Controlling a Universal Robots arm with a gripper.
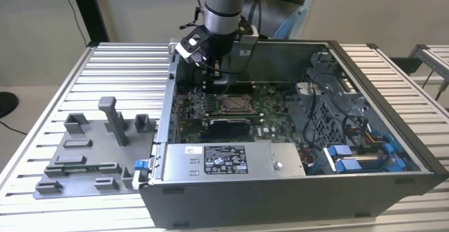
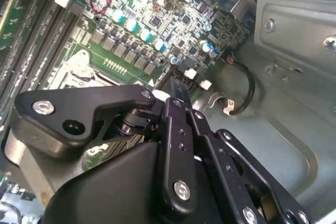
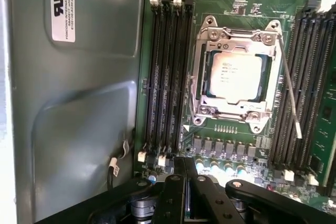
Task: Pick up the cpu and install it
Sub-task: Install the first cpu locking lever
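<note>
Exterior view: hand is down inside the open computer case on the worktop, upper middle of the frame, just behind the board's socket. First wrist view: cpu lies flat in the socket, pale top up, between two banks of memory slots. Fingers are pressed together, gripping nothing, near the socket but apart from it. Second wrist view: closed fingers over the green board.

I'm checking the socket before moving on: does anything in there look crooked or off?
The cpu lies flat and square in the socket frame. One oddity: the thin metal lever slants away from the frame across the memory slots, so it looks unlatched.
</note>
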